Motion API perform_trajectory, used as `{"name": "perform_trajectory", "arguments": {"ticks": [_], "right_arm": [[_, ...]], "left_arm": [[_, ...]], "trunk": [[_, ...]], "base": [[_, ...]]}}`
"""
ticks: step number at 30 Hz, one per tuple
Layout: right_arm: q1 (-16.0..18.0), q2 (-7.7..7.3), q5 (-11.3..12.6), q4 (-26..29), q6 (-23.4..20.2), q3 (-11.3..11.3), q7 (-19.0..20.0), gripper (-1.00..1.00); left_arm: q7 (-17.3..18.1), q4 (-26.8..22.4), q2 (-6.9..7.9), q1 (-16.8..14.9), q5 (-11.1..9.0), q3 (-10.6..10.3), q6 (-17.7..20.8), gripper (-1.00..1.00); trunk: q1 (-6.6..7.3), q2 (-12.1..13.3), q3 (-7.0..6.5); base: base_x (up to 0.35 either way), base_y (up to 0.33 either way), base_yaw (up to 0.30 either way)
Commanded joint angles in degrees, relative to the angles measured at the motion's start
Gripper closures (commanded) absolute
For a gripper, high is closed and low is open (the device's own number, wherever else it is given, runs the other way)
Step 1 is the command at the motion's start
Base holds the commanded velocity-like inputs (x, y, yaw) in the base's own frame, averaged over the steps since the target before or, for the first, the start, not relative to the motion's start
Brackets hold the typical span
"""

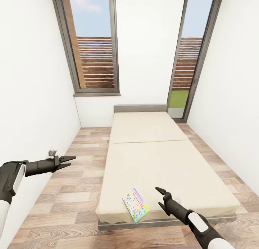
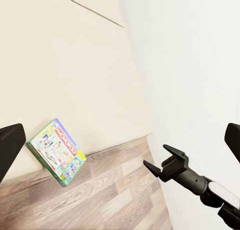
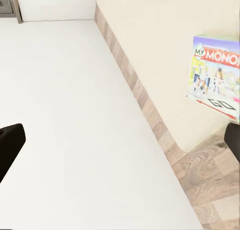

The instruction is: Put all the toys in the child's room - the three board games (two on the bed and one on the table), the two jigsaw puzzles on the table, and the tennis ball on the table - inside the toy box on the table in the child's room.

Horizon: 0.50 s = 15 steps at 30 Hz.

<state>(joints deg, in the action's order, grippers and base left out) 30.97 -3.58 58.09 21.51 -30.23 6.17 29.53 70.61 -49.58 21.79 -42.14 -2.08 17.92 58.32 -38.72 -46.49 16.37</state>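
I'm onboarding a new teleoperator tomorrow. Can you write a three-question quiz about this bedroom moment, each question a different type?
1. True or false: the board game lies near the foot edge of the bed.
2. Multiple choice: the right gripper is A) shut on the game, B) open, just beside the game, C) resting on the floor.
3. Fill in: the left gripper hangs over the ______, apart from the bed.

Key: 1 true; 2 B; 3 wood floor.
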Motion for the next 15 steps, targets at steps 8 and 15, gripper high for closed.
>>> {"name": "perform_trajectory", "arguments": {"ticks": [8,15], "right_arm": [[0.06,0.08,0.18,-0.15,-0.34,0.15,-0.02,-1.0],[0.06,0.92,-0.08,-0.18,-0.17,-0.11,-0.52,-1.0]], "left_arm": [[0.05,0.01,0.01,-0.04,-0.21,0.02,0.57,-1.0],[0.05,0.01,0.01,-0.04,-0.21,0.01,0.57,-1.0]], "trunk": [[-0.67,-1.28,0.62],[-1.55,-2.89,1.33]], "base": [[0.0,0.0,0.0],[0.0,0.0,0.0]]}}
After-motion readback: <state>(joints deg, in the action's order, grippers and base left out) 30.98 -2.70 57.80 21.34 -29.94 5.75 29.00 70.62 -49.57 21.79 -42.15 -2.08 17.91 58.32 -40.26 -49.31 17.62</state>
